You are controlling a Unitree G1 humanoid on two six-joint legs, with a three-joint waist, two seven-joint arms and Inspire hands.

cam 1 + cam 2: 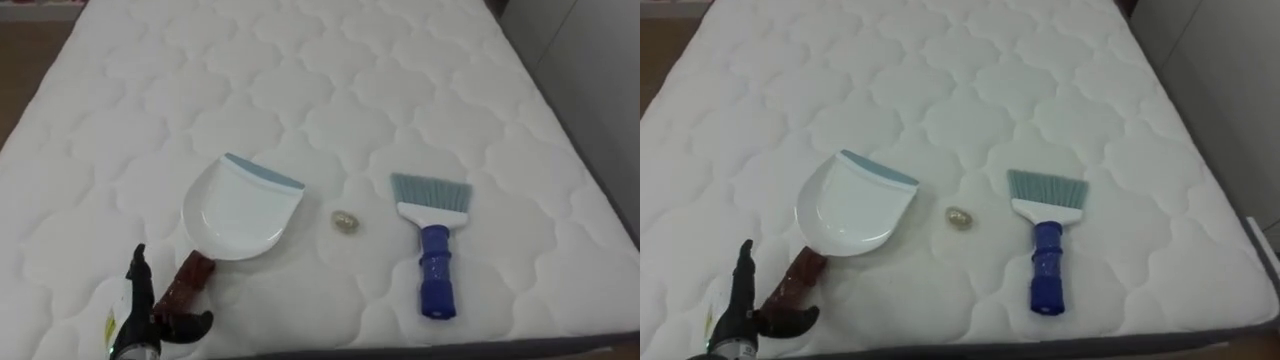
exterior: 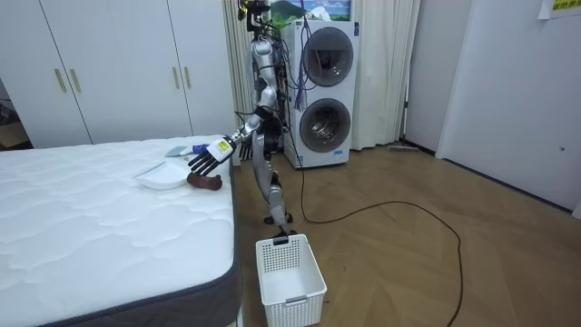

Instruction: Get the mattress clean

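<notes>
Left eye view: left hand (image 1: 150,315) spread beside dustpan handle (image 1: 190,278).

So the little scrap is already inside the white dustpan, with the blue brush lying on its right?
Not quite. The little scrap lies on the mattress, between the dustpan and the blue brush, not inside the dustpan. The brush is on its right. The left eye view shows this.
</notes>
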